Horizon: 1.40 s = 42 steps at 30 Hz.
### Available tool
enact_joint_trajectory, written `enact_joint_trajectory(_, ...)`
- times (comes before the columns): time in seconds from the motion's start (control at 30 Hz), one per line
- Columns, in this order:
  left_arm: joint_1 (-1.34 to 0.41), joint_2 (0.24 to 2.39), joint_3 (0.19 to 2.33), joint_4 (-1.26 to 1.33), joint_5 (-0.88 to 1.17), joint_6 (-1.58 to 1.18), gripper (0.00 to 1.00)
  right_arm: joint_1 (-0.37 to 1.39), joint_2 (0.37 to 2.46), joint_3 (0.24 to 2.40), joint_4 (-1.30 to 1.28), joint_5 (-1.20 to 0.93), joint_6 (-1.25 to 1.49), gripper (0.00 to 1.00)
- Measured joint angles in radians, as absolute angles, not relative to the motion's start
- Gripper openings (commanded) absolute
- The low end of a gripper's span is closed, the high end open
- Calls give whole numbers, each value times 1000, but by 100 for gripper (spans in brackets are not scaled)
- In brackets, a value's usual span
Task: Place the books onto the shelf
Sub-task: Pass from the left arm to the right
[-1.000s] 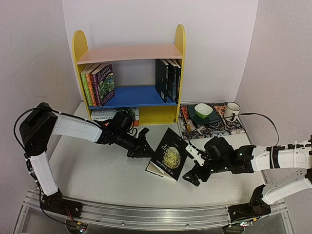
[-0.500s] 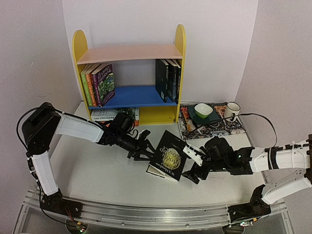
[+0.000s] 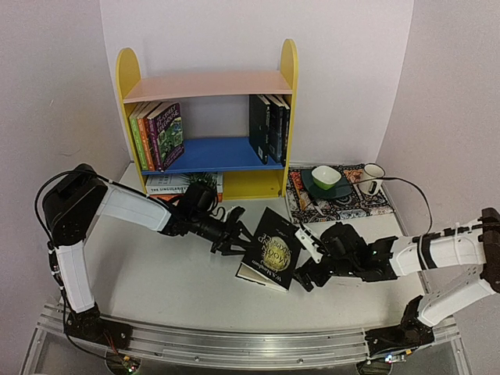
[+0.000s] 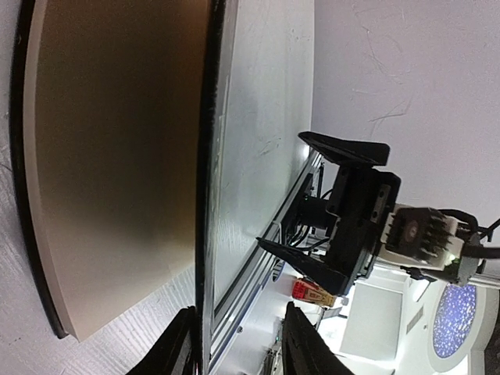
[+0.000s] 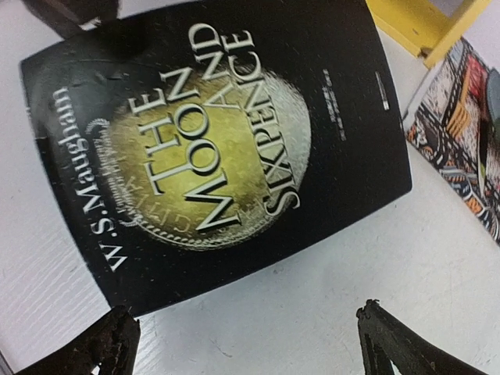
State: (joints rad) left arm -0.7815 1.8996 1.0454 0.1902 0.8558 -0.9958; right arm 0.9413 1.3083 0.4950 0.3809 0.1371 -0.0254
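Observation:
A black book (image 3: 269, 248) titled The Moon and Sixpence lies tilted on the white table between my two grippers. My left gripper (image 3: 234, 237) is open at the book's left edge. In the left wrist view the book (image 4: 109, 156) is seen edge-on, and its dark cover edge runs between the fingers (image 4: 184, 348) close to one of them. My right gripper (image 3: 307, 259) is wide open at the book's right edge, and the cover (image 5: 211, 141) lies just ahead of its fingertips (image 5: 117, 344). The yellow shelf (image 3: 207, 86) stands behind, holding books at left (image 3: 156, 134) and right (image 3: 269, 125).
One white book (image 3: 183, 183) lies flat on the shelf's bottom level. A patterned mat (image 3: 336, 201) to the shelf's right carries a green bowl (image 3: 326, 176) on a dark plate and a white mug (image 3: 373, 176). Walls close in on both sides and behind.
My left gripper has gone from shut to open and slid right against the book's edge. My right gripper has moved left, closer to the book.

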Motion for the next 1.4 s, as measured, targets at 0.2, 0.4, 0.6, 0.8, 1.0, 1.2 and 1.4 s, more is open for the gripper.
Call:
enact_joint_trajectory(0.2, -781, 1908, 1045, 233, 861, -1021, 38, 941, 1389, 582, 254, 227, 353, 98)
enact_joint_trajectory(0.4, -781, 1939, 1045, 246, 860, -1022, 34, 941, 1388, 612, 237, 243, 627, 98)
enact_joint_trajectory(0.6, -786, 1981, 1045, 245, 855, -1018, 1, 941, 1375, 607, 237, 244, 677, 98)
enact_joint_trajectory(0.8, -791, 1983, 1045, 277, 859, -1006, 0, 941, 1277, 587, 225, 265, 512, 98)
enact_joint_trajectory(1.0, -791, 1968, 1045, 278, 864, -1040, 0, 941, 1109, 486, 277, 162, 73, 98)
enact_joint_trajectory(1.2, -779, 1892, 1045, 245, 881, -1095, 0, 942, 1015, 422, 286, -1, -398, 98)
enact_joint_trajectory(1.4, -762, 1820, 1045, 236, 915, -1131, 0, 942, 1054, 413, 337, -49, -781, 98)
